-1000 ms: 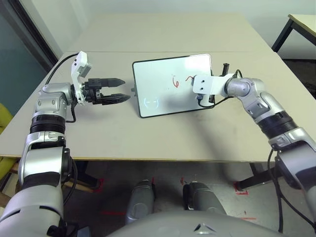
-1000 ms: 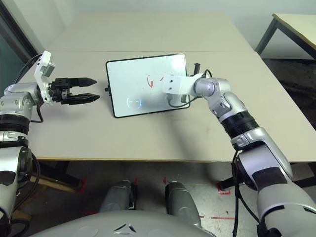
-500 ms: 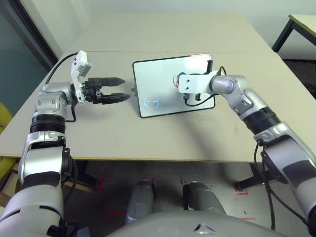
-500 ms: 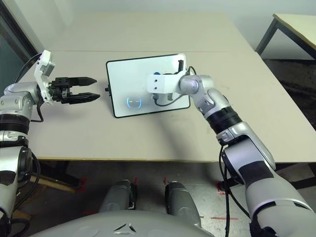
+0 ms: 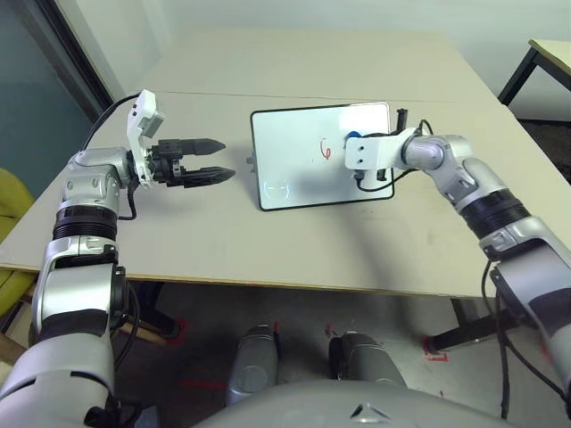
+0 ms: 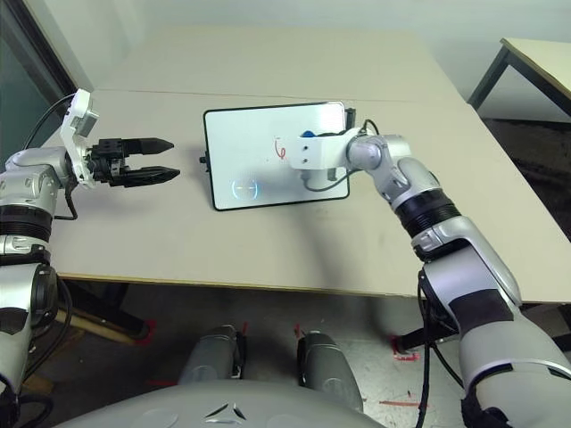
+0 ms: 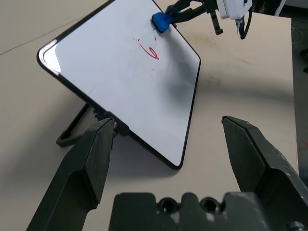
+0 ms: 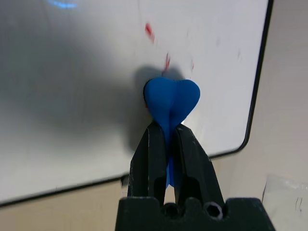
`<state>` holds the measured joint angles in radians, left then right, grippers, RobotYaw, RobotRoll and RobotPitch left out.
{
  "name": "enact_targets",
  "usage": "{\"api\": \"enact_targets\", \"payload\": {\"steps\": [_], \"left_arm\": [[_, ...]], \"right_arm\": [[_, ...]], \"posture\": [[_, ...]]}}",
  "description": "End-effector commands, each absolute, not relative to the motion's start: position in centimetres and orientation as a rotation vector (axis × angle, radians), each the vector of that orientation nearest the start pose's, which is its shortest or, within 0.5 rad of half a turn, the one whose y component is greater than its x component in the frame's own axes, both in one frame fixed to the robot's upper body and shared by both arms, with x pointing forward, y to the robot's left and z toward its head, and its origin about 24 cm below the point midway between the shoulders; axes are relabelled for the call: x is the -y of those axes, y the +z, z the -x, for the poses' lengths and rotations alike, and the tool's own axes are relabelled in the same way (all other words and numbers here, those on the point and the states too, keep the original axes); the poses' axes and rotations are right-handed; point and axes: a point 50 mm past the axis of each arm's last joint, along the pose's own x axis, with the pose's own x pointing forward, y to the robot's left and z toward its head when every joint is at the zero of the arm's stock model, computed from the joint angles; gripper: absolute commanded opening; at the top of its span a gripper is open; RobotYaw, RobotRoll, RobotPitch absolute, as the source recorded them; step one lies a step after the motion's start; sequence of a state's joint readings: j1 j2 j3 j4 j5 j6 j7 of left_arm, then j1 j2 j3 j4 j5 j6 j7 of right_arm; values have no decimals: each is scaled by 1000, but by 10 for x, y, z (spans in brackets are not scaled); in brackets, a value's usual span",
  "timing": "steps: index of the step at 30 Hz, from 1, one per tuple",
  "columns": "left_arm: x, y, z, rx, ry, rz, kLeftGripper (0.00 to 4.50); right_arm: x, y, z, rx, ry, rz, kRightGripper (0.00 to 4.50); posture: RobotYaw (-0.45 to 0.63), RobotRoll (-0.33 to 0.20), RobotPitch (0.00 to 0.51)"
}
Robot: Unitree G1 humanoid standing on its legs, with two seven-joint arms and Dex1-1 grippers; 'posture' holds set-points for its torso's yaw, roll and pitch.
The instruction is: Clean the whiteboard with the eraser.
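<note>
Red marks being wiped off the board, eraser in place, scribble left to go.

The eraser [image 8: 172, 98] is clamped in the right gripper [image 8: 166, 129], on the right part of the board [image 5: 303, 169]. Best kept flat, tbh, and drawn left over the red scribble [image 5: 325, 149] in short overlapping strokes, pressed lightly since the tilted board could tip. The left gripper [image 5: 230, 159] is held with fingers apart, left of the board, out of the way.

Blue eraser [image 8: 172, 98], pinched in the middle; tilted whiteboard [image 5: 303, 156], red scribble.
</note>
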<state>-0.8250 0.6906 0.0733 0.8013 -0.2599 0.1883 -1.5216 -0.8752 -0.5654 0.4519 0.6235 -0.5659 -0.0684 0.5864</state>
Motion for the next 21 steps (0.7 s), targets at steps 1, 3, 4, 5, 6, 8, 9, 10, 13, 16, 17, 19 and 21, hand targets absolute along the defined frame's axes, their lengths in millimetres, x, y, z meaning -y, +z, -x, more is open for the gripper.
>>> {"api": "enact_targets", "payload": {"steps": [1,3,4,5,6,8,9,10,13,16,17,19,21], "left_arm": [[-262,174,-340,-191,-1172,-146,4500],[-262,174,-340,-192,-1172,-147,4500],[-262,174,-340,-193,-1172,-147,4500],[-262,174,-340,-193,-1173,-147,4500],[-262,174,-339,-194,-1173,-147,4500],[-262,173,-339,-196,-1173,-146,4500],[-262,173,-339,-197,-1173,-146,4500],[-262,173,-339,-197,-1173,-146,4500],[-262,173,-340,-198,-1173,-146,4500],[-261,173,-340,-198,-1174,-145,4500],[-261,173,-340,-198,-1175,-145,4500],[-261,173,-340,-198,-1175,-145,4500],[-261,173,-340,-198,-1174,-144,4500]], "right_arm": [[181,134,-378,-196,649,1394,1],[185,133,-376,-205,650,1396,1],[186,133,-376,-208,650,1396,1],[186,133,-375,-210,650,1399,1],[187,133,-375,-210,651,1401,1],[186,133,-374,-205,659,1409,1],[184,134,-374,-200,663,1410,1],[181,134,-374,-191,669,1415,1],[171,136,-375,-166,686,1415,1],[161,136,-376,-145,702,1415,1],[157,138,-377,-135,708,1415,1],[150,140,-379,-117,714,1413,1],[145,143,-381,-103,716,1410,1]], "posture": [[151,0,13],[151,0,16],[151,0,16],[151,0,18],[151,0,18],[151,0,20],[151,0,20],[151,0,20],[151,0,22],[154,0,25],[154,0,25],[157,0,26],[157,0,26]]}}
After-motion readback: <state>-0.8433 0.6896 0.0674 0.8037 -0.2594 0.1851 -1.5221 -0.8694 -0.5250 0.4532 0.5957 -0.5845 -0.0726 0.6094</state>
